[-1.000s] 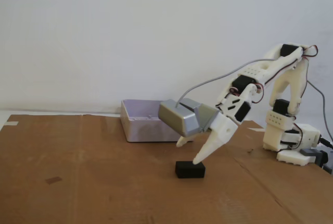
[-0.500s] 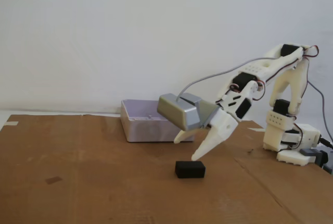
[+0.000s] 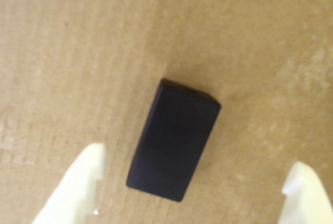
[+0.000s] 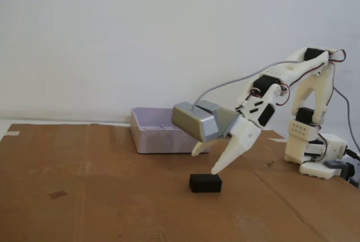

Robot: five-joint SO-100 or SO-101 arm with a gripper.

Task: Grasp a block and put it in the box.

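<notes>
A black rectangular block lies flat on the brown cardboard, tilted in the wrist view; it also shows in the fixed view in the middle of the sheet. My gripper is open, its white fingertips spread to either side of the block and above it. In the fixed view the gripper hangs just over the block without touching it. The pale lilac box stands behind, open-topped, at the back of the cardboard.
The arm's base stands at the right edge of the cardboard. A white wall is behind. A small dark mark lies on the cardboard at the left.
</notes>
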